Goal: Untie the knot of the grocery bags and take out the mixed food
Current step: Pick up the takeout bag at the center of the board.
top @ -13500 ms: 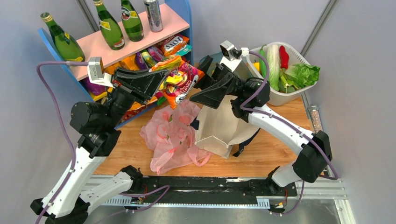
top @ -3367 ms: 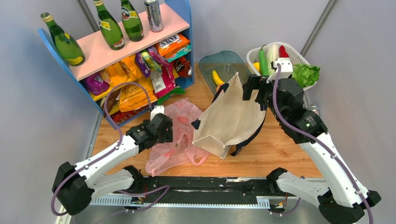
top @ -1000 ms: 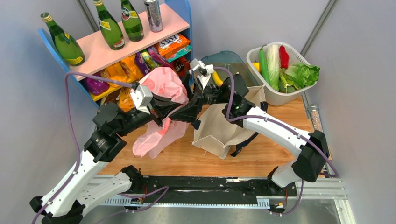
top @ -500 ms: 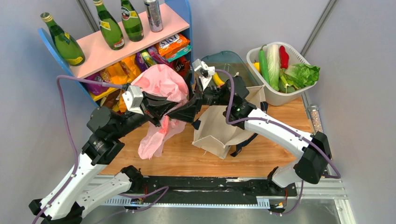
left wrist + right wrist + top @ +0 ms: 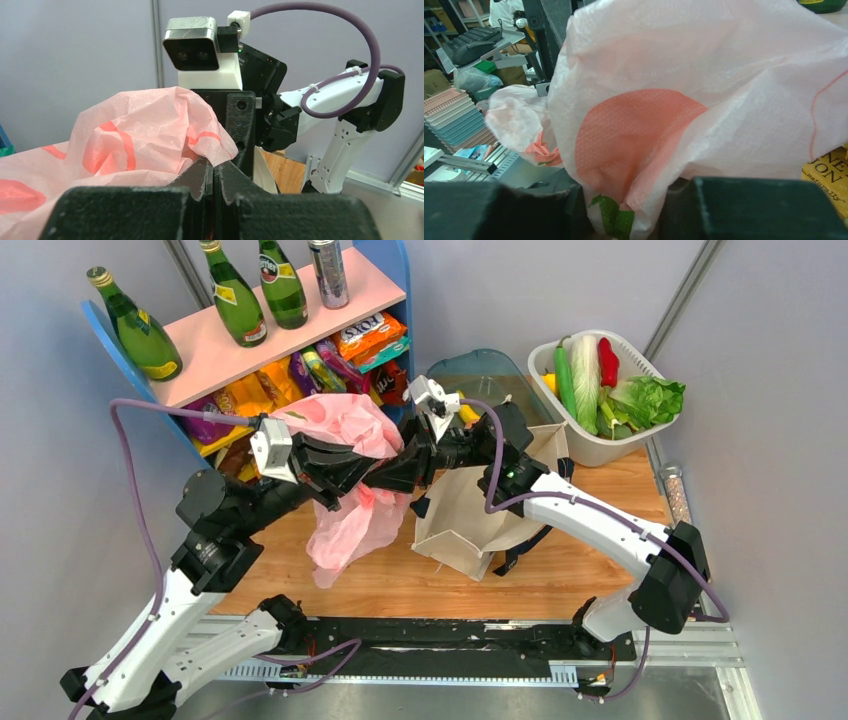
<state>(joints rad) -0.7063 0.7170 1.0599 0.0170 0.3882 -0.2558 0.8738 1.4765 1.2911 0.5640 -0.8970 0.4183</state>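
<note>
The pink plastic bag (image 5: 352, 522) hangs in the air over the table, left of the cream canvas tote (image 5: 468, 512). My left gripper (image 5: 374, 478) is shut on a fold of its film (image 5: 150, 145), with the jaws pressed together (image 5: 214, 167). My right gripper (image 5: 396, 470) faces it from the right. Its fingers stand partly apart around another bunched fold of the bag (image 5: 704, 100), and the film sits between them (image 5: 629, 212). I cannot make out the knot in the bunched film. No food shows inside the pink bag.
A blue and pink shelf (image 5: 290, 325) at the back left holds green bottles and snack packets. A teal bin (image 5: 480, 370) behind the arms holds a banana (image 5: 468, 410). A white basket (image 5: 640, 445) at the back right holds cucumber, cabbage, red pepper and lettuce.
The left arm has moved down with the bag, which now hangs lower. The right gripper's fingers have come closer together around the bag.
</note>
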